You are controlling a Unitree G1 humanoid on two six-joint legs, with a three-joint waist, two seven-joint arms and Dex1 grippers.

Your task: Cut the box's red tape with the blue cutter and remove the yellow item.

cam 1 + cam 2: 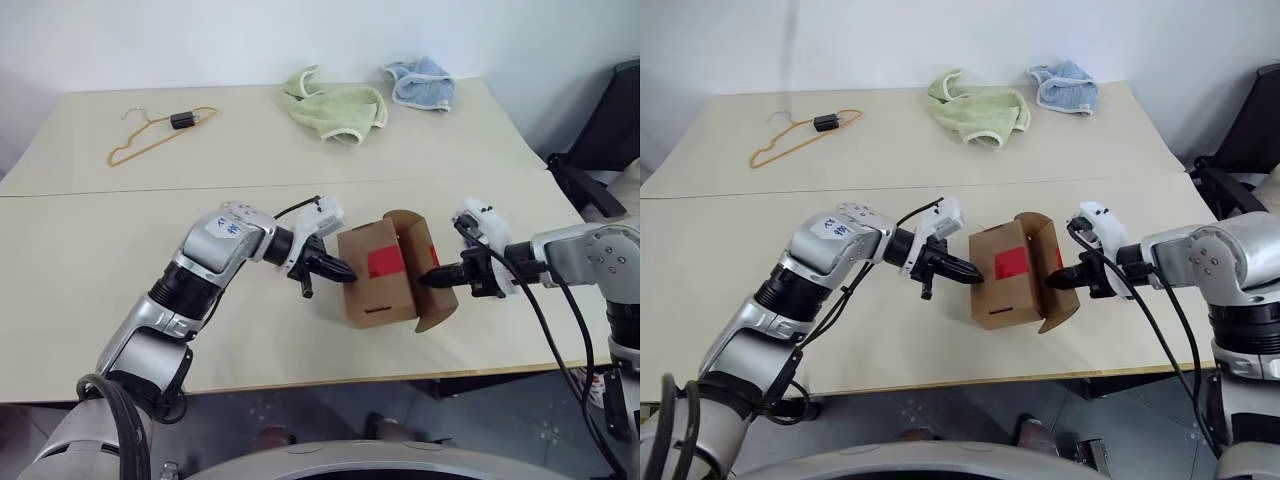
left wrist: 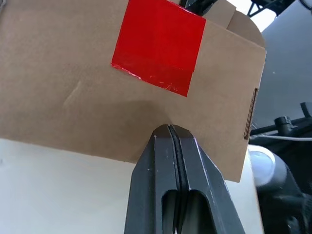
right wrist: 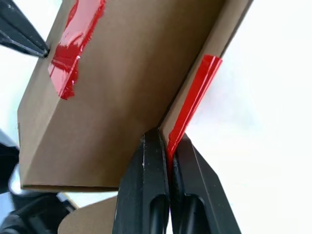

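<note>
On the far left of the bench lay an orange wire hanger, well away from the work. The left end effector was shut with nothing between its fingers, and their closed tips pressed against the left face of the box. That was a brace, not a grip: from this side the carton could skid across the smooth bench or pivot about the tips if it was pulled from the other side.

The box stood near the front edge with its tuck-flap lid swung open to the right. One piece of the red tape sat on the box's upper face, and a second strip showed on the flap, so the tape looked parted already. The right end effector was clamped on the flap's edge, right on that red strip. A harder pull there could tear or crease the thin cardboard, or lift and tip the whole carton instead of opening it wider, since only a push held it down. The slick tape under the fingers might also let the flap slip out.

The yellow item could not be seen, presumably inside the box, and tilting the box could spill it toward the bench edge. A green cloth and a blue cloth lay at the back right.
</note>
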